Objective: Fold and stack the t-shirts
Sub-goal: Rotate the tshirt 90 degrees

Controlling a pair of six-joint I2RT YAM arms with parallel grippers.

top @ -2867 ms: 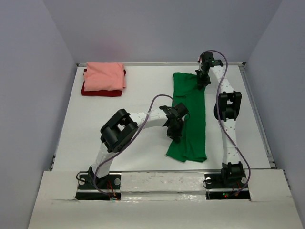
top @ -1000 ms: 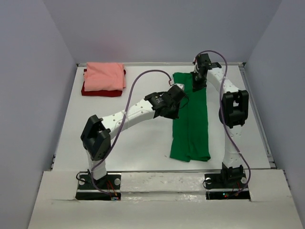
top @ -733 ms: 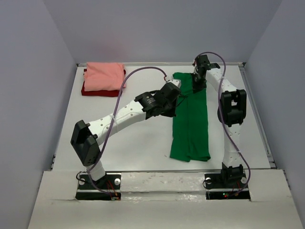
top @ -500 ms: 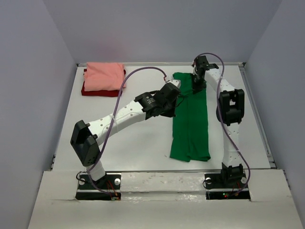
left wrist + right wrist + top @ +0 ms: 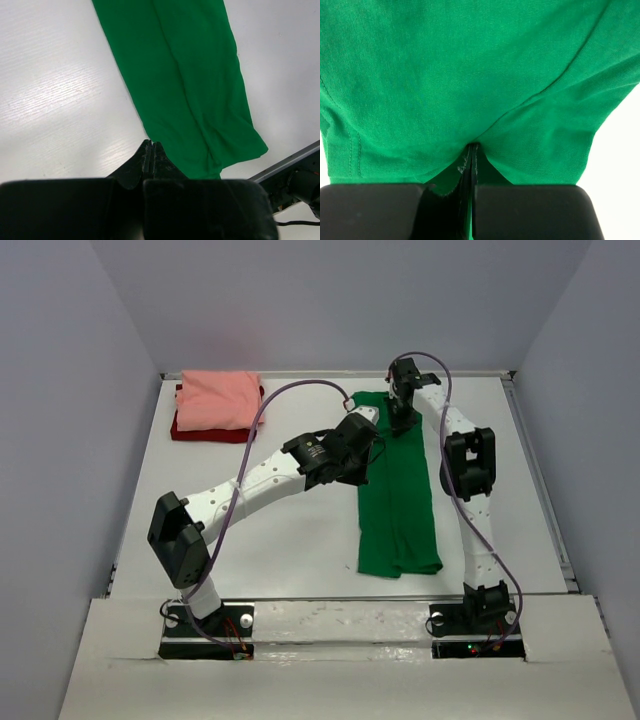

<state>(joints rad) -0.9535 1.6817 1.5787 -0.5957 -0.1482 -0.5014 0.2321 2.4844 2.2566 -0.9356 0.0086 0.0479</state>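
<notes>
- The green t-shirt (image 5: 398, 510) is lying in a long strip on the desk (image 5: 300, 540).
- The right claw (image 5: 471, 152) is pinching its far end; the left claw (image 5: 152, 149), pressed together, is raised above its left edge.
- That end should be travelling squarely onto the near hem.

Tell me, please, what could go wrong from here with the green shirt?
The right jaws pinch only a small pucker at the far end of the green shirt; it may slip out when lifted. The left jaws are shut above the strip's left edge, and hold nothing; a one-sided lift could skew the fold.
</notes>
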